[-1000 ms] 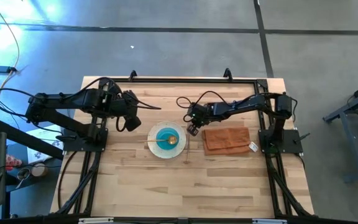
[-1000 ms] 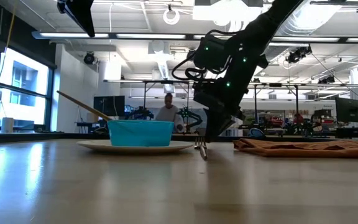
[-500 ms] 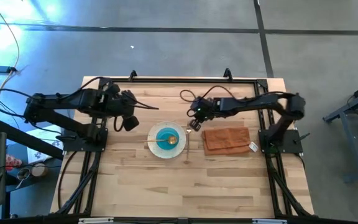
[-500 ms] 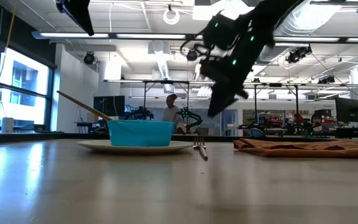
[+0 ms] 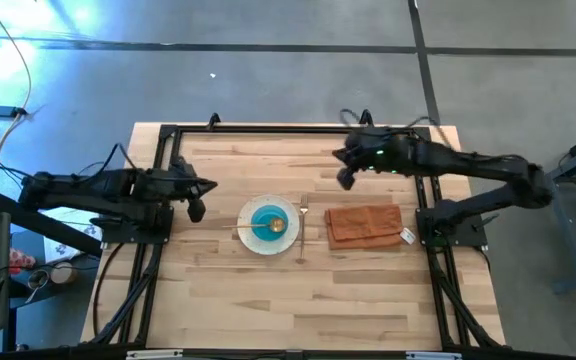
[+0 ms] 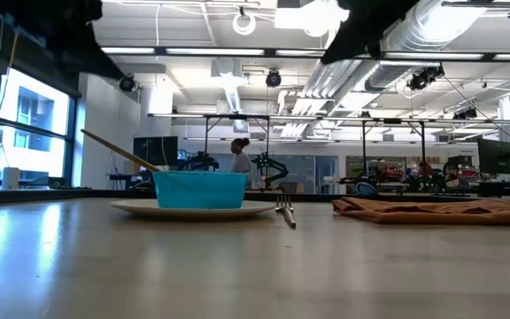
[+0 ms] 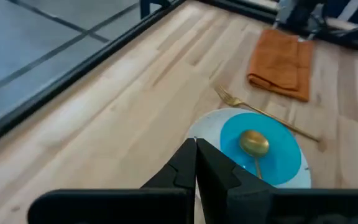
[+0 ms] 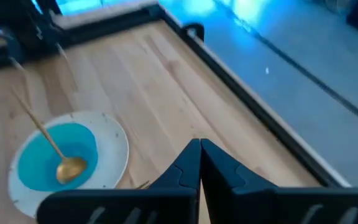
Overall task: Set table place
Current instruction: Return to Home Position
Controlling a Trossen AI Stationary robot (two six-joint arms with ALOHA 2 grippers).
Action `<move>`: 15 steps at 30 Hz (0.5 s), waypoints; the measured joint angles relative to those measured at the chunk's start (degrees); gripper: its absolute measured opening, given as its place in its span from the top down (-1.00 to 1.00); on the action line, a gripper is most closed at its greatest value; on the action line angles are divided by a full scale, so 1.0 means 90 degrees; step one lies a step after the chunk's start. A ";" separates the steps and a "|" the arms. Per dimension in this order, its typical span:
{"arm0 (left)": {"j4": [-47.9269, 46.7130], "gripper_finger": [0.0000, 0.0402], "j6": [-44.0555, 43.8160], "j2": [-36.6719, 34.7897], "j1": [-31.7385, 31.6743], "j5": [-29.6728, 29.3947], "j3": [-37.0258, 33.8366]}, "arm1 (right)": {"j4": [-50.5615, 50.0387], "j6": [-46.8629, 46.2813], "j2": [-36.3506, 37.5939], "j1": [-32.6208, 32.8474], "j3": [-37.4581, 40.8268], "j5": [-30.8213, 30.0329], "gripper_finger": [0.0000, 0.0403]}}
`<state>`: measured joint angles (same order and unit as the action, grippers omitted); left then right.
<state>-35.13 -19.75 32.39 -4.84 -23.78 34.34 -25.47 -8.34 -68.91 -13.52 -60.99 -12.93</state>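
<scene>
Grippers first: the left gripper (image 5: 196, 207) is pressed together and empty, hanging over the table (image 5: 268, 310) to the left of the plate (image 5: 286, 243). The right gripper (image 5: 346, 178) is also closed tight and empty, over the far side and clear of everything. We read the layout as done: napkin (image 5: 365, 225) folded flat to the right, plate mid-table, bowl (image 5: 262, 215) on it, fork (image 5: 302, 228) between plate and napkin, spoon (image 5: 278, 225) in the bowl with its handle out over the rim. Nothing looks left to place. We judge only parking both arms remains.
</scene>
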 joint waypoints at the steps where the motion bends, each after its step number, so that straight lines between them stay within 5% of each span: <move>1: 0.0149 1.00 -0.0024 -0.0176 0.0000 0.0069 -0.0243 | -0.0049 0.0056 0.0194 -0.0002 0.0000 0.0032 1.00; 7: 0.0653 1.00 0.0025 -0.1084 0.0000 0.0239 -0.1173 | -0.0033 0.0098 0.1388 0.0083 0.0264 0.0187 1.00; 15: 0.0665 1.00 0.0032 -0.2290 -0.0002 0.0190 -0.1860 | 0.2322 -0.1014 0.3593 0.0185 0.3204 0.0259 1.00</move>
<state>-29.14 -19.46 11.78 -4.86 -22.06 17.60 -4.57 -17.46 -36.57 -11.86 -32.15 -10.60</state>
